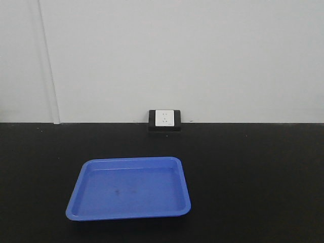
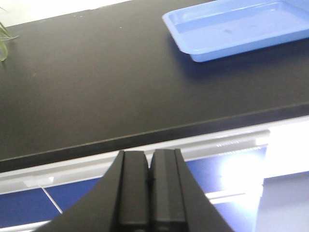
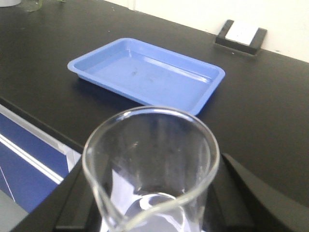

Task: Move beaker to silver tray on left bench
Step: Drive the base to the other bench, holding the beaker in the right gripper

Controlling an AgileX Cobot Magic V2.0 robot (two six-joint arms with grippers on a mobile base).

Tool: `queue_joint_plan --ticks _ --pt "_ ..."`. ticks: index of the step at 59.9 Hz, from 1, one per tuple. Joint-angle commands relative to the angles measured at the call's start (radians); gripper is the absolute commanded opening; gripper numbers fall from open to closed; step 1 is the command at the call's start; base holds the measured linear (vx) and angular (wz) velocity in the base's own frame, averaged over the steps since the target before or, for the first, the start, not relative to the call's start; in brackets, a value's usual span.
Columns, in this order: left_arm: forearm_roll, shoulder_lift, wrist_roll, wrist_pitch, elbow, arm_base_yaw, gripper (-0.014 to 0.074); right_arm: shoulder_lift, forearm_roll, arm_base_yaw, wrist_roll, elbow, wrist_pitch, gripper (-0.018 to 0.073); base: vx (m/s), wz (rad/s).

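Note:
The beaker [image 3: 152, 169] is a small clear glass cylinder with a pouring lip. It fills the lower middle of the right wrist view, held upright between the black fingers [image 3: 241, 193] of my right gripper [image 3: 152, 208], off the bench's front edge. My left gripper [image 2: 148, 193] is shut and empty, its black fingers pressed together, above and in front of the black bench edge [image 2: 145, 133]. No silver tray shows in any view. Neither gripper shows in the front view.
A blue plastic tray [image 1: 129, 188] lies on the black benchtop [image 1: 253, 177]; it also shows in the left wrist view [image 2: 236, 29] and the right wrist view [image 3: 147, 75]. A wall socket [image 1: 164, 120] sits at the bench's back. Blue cabinet fronts [image 2: 29, 205] lie under the bench.

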Motion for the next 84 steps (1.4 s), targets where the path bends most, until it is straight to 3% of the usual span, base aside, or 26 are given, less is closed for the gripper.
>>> queue_joint_plan --ticks 1,37,84 --pt "-0.001 -0.007 -0.002 -0.082 0.020 -0.003 0.0001 0.002 -0.010 -0.005 -0.005 -0.031 -0.073 -0.0011 -0.19 -0.19" --pt "-0.001 -0.007 -0.002 -0.082 0.020 -0.003 0.0001 0.002 -0.010 -0.005 -0.005 -0.031 -0.074 -0.0011 -0.28 -0.07" --pt "-0.001 -0.007 -0.002 -0.082 0.020 -0.003 0.0001 0.002 -0.010 -0.005 -0.005 -0.031 -0.074 -0.0011 -0.36 0.17"
